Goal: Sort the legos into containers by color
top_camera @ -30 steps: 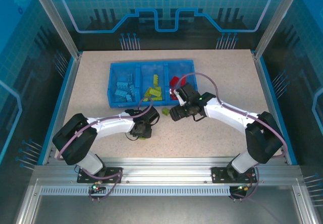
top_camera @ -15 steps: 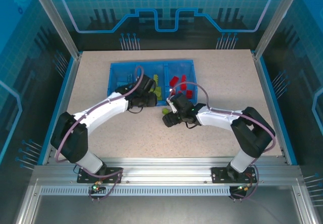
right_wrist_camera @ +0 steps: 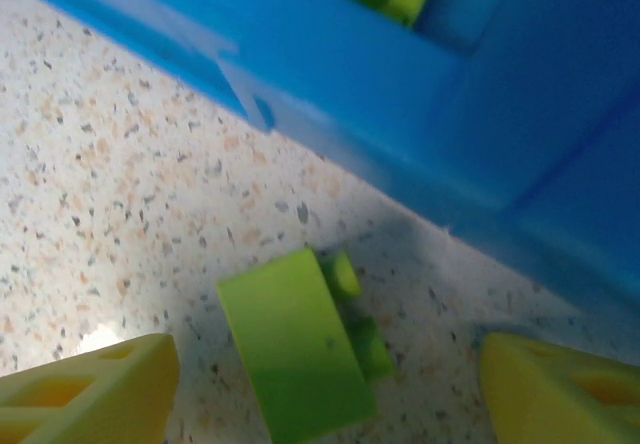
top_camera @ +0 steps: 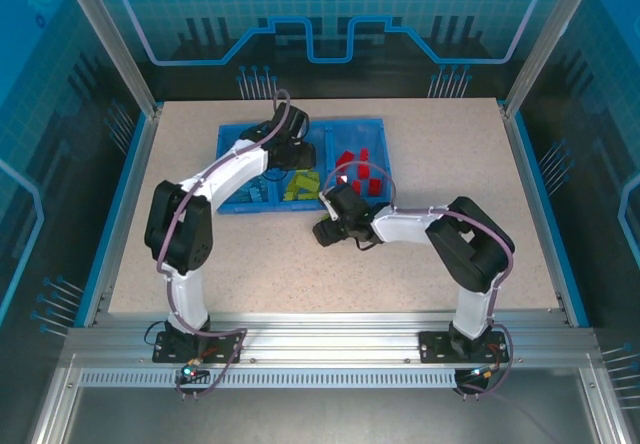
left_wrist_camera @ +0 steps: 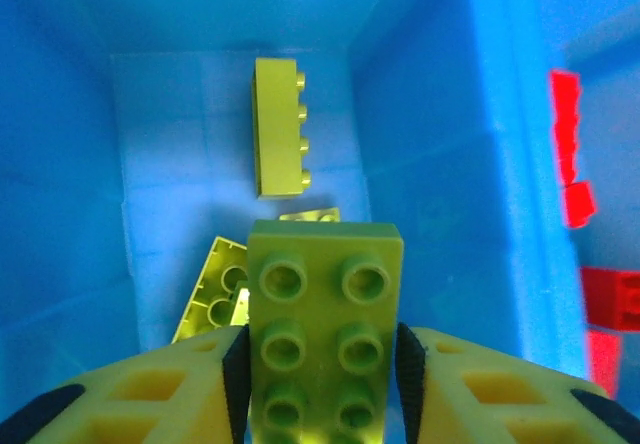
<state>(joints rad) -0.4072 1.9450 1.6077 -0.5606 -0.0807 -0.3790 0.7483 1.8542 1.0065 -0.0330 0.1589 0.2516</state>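
Lime-green studded plastic bricks (top_camera: 300, 186) are seen from above in the middle compartment of the shallow bright-blue plastic tray (top_camera: 226, 169), which is set towards twelve o'clock on the speckled tabletop (top_camera: 440, 154). The left gripper (top_camera: 290, 152) is poised over that compartment, and the right gripper (top_camera: 325, 232) is held low at the tray's six o'clock. At the left wrist, one held lime brick (left_wrist_camera: 325, 294) is clamped between both pads above the sorted ones; it is best let go squarely inside the dividers. At the right wrist, spread fingers (right_wrist_camera: 90, 389) flank a loose lime brick (right_wrist_camera: 295, 354) lying untouched on the table. Closure should be centred on it, clear of the tray wall.
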